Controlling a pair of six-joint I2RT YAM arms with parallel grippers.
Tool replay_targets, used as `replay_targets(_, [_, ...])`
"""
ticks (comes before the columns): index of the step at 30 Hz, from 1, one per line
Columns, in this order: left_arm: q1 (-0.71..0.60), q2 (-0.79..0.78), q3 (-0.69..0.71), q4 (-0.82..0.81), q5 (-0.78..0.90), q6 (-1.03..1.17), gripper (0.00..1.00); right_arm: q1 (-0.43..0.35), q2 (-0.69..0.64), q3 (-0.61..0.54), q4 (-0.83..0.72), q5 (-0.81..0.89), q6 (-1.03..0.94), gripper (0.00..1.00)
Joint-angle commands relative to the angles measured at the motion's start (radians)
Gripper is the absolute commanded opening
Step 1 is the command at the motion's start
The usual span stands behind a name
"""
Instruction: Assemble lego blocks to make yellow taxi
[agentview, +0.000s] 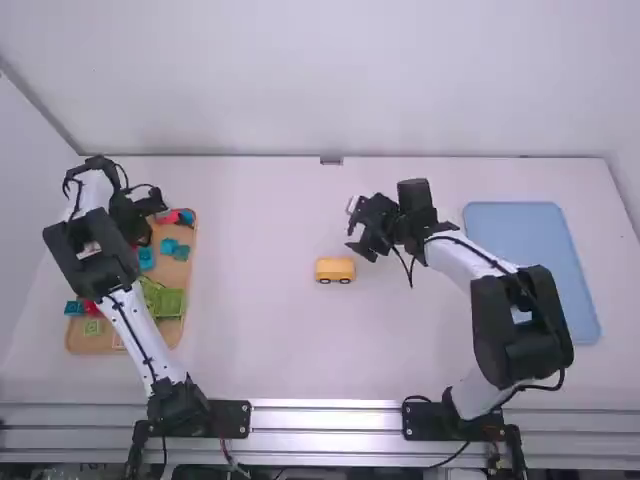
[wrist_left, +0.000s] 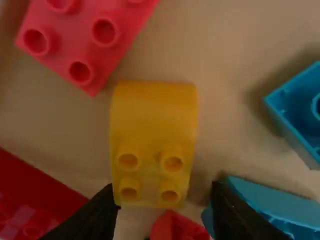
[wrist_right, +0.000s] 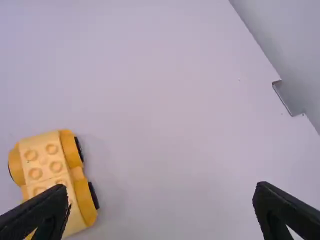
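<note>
In the high view my left gripper (agentview: 140, 215) is over the far part of the wooden tray at the left. The left wrist view has a yellow block (wrist_left: 152, 145) with a curved end and several studs lying in the tray, and my left gripper (wrist_left: 162, 212) stands open at its studded end. My right gripper (agentview: 358, 228) hangs over the middle of the table, a little beyond and right of the yellow wheeled base (agentview: 335, 269). In the right wrist view that wheeled base (wrist_right: 50, 170) stands beside my right gripper (wrist_right: 162, 205), whose fingers are wide open.
The wooden tray (agentview: 75, 338) also holds green, teal and red blocks. Close around the yellow block lie a red block (wrist_left: 85, 40), a teal block (wrist_left: 300, 110) and a blue-green piece (wrist_left: 275, 200). A blue tray (agentview: 535, 225) rests at the right.
</note>
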Motion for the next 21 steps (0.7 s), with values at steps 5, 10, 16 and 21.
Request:
replay_targets(5, [-0.006,0.001,-0.006,-0.016,0.054,-0.05,0.5,-0.005,-0.003,0.011,-0.005,0.0,0.01,0.98])
replay_targets(10, [-0.006,0.001,-0.006,-0.023,0.103,-0.049,0.52,-0.005,-0.003,0.011,-0.008,0.0,0.01,0.98])
replay_targets(16, [-0.005,0.001,-0.009,0.004,0.143,-0.058,0.55,-0.005,-0.003,0.011,-0.012,0.0,0.01,0.98])
replay_targets(21, [-0.007,0.001,-0.029,0.043,0.142,-0.056,0.55,-0.003,-0.003,0.011,-0.011,0.0,0.01,0.99])
